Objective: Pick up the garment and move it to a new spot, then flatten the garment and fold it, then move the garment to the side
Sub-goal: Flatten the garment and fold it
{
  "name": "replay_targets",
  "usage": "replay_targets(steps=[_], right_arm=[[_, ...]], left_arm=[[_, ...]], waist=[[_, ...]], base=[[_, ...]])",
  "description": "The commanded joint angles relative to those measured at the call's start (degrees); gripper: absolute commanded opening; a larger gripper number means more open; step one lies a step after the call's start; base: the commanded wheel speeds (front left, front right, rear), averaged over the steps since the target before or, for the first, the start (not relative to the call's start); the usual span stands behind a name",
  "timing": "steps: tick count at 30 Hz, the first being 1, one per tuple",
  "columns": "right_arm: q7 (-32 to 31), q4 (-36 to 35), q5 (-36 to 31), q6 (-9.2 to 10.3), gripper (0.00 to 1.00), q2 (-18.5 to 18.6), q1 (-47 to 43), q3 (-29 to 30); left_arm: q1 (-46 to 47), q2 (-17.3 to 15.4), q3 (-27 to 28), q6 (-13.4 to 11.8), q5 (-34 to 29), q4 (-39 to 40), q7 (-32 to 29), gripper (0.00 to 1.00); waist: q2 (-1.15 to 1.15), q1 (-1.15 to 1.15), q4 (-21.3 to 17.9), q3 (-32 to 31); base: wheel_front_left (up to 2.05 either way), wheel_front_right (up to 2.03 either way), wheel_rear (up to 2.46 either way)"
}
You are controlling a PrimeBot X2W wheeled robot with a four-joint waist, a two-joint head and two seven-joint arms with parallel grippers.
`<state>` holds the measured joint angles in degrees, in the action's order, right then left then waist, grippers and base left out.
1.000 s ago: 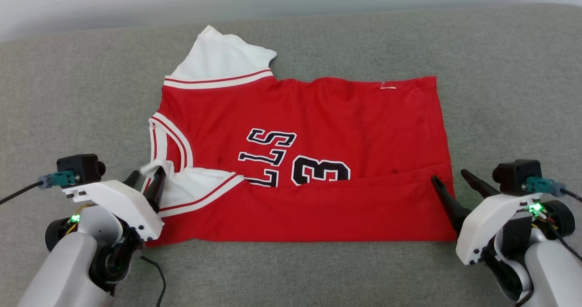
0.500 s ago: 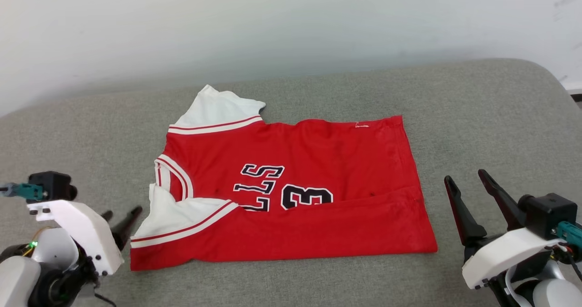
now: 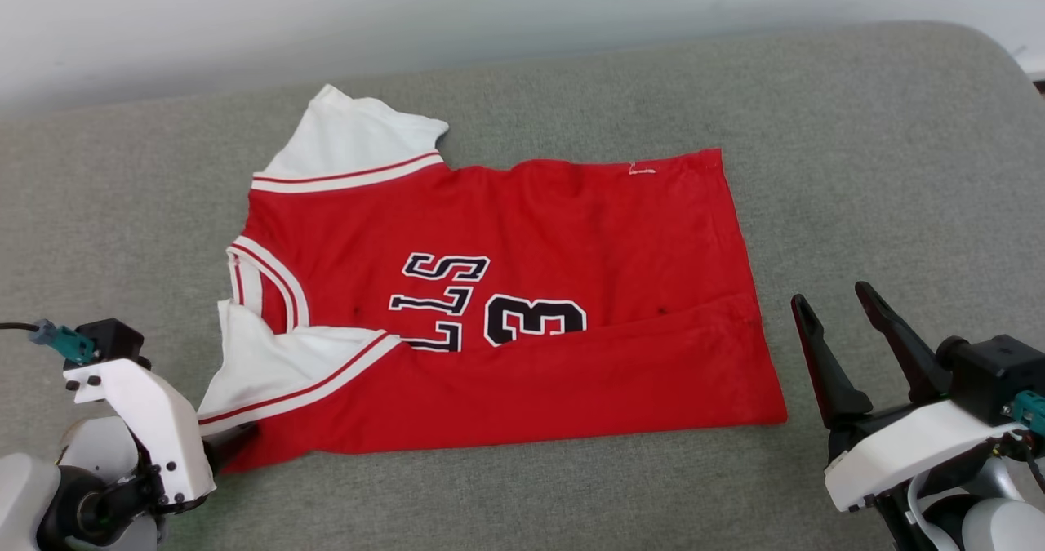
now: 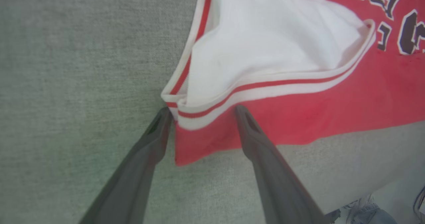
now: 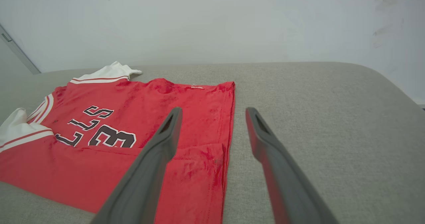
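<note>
The garment (image 3: 522,233) is a red jersey lying flat on the grey cushion (image 3: 898,167), collar to the left. Its near long edge is folded up over the lower part of the black-and-white lettering. One white sleeve (image 3: 351,139) sticks out at the far left, the other (image 3: 269,363) lies on the near fold. My left gripper (image 3: 233,441) is open at the near-left corner. In the left wrist view the left gripper (image 4: 202,112) has that corner of the garment (image 4: 298,94) between its spread fingers. My right gripper (image 3: 833,298) stands open just off the right hem, shown as the right gripper (image 5: 214,110) beside the garment (image 5: 139,101).
A pale wall (image 3: 490,4) runs behind the cushion. The cushion's right end rounds off at the far right corner (image 3: 992,53). Bare grey fabric surrounds the jersey on every side.
My left gripper stayed open and shifted a little at the near-left corner. The right gripper pulled away from the hem to the right. The camera also shifted.
</note>
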<state>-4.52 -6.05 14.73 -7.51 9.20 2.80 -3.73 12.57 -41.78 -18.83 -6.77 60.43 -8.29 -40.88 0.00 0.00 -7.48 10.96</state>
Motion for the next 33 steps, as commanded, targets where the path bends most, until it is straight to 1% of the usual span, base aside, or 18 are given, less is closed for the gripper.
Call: replay_targets(steps=[1,3,4,6,9,12,14,16,20,23,28,33], right_arm=[[-0.1,0.0,0.2,0.04,1.0,-0.3,0.7,0.2],[-0.3,0.3,0.4,0.03,1.0,-0.1,1.1,0.4],[-0.5,0.5,0.7,0.04,1.0,-0.1,1.2,0.8],[-1.3,1.0,1.6,0.04,1.0,0.0,1.3,1.5],[-3.4,1.5,3.3,0.04,1.0,0.6,1.5,2.9],[-7.1,1.9,5.2,0.04,1.0,1.4,1.7,4.1],[-10.7,2.5,6.3,0.04,1.0,2.3,2.0,4.6],[-15.5,3.4,7.6,0.04,1.0,3.2,2.3,5.0],[-26.7,6.3,10.1,0.04,1.0,5.2,3.6,5.3],[-32.5,8.1,11.2,0.03,1.0,5.5,4.8,4.9],[-36.5,12.0,12.8,0.03,1.0,4.2,8.1,3.2],[-39.9,17.4,14.5,0.03,1.0,2.8,10.8,-0.1]], left_arm=[[0.8,1.2,-0.3,0.2,0.9,-1.1,-0.3,1.0],[0.9,2.3,-0.9,0.8,1.2,-2.9,-0.5,1.0],[1.0,3.0,-1.3,1.1,1.2,-3.7,-0.2,0.48],[1.0,4.4,-1.9,1.8,1.6,-5.1,0.2,0.0],[0.7,5.8,-2.7,2.7,1.8,-6.2,0.3,0.0],[1.2,5.9,-2.4,3.4,1.7,-7.3,1.5,0.0],[1.7,5.9,-1.8,4.0,1.5,-7.4,2.8,0.0],[2.0,5.6,-1.2,4.0,1.0,-6.7,4.1,0.0],[2.3,4.8,-0.2,3.3,0.2,-3.0,5.8,0.0],[2.5,4.2,-0.6,2.4,-1.4,0.3,6.4,0.0],[2.2,4.1,-1.0,0.8,-2.6,4.9,6.5,0.0],[1.7,4.2,-1.3,-0.1,-2.7,7.3,6.3,0.0]], waist=[[0.0,0.0,-0.7,2.1],[0.0,0.0,-0.9,2.8],[0.0,0.0,-1.0,3.0],[0.0,0.0,-1.1,3.3],[0.0,0.0,-0.9,3.3],[0.0,0.0,-0.4,3.0],[0.0,0.0,0.0,2.6],[0.0,0.0,0.4,2.3],[0.0,0.0,2.0,2.5],[0.0,0.0,3.5,3.4],[0.0,0.0,5.1,5.2],[0.0,0.0,5.7,6.2]], base=[[0.0,0.0,0.0],[0.0,0.0,0.0],[0.0,0.0,0.0],[0.0,0.0,0.0],[0.0,0.0,0.0],[0.0,0.0,0.0],[0.0,0.0,0.0],[0.0,0.0,0.0],[0.0,0.0,0.0],[0.0,0.0,0.0],[0.0,0.0,0.0],[0.0,0.0,0.0]])
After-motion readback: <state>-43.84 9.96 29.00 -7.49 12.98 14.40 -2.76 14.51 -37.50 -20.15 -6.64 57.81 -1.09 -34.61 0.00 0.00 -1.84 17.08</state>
